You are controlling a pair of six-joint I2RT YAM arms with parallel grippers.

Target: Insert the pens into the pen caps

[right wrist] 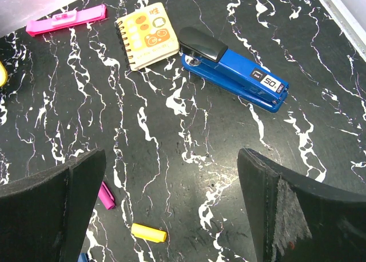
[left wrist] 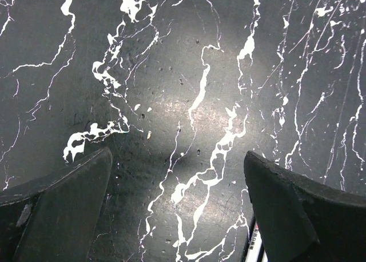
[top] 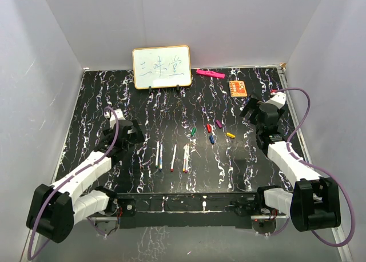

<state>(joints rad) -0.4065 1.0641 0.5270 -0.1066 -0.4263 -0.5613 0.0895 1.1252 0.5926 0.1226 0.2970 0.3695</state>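
start of task, nothing lifted. left hand [left wrist: 177, 207] spread wide, empty, over bare table [left wrist: 171, 73] left of the pens [top: 173, 157]. right hand [right wrist: 171, 205] wide, empty, right of the pen caps [top: 209, 127]. pens lie mid-table, caps just beyond, uncapped. next, likely: one hand pinches a pen, the other a cap; both slim, so centre carefully.
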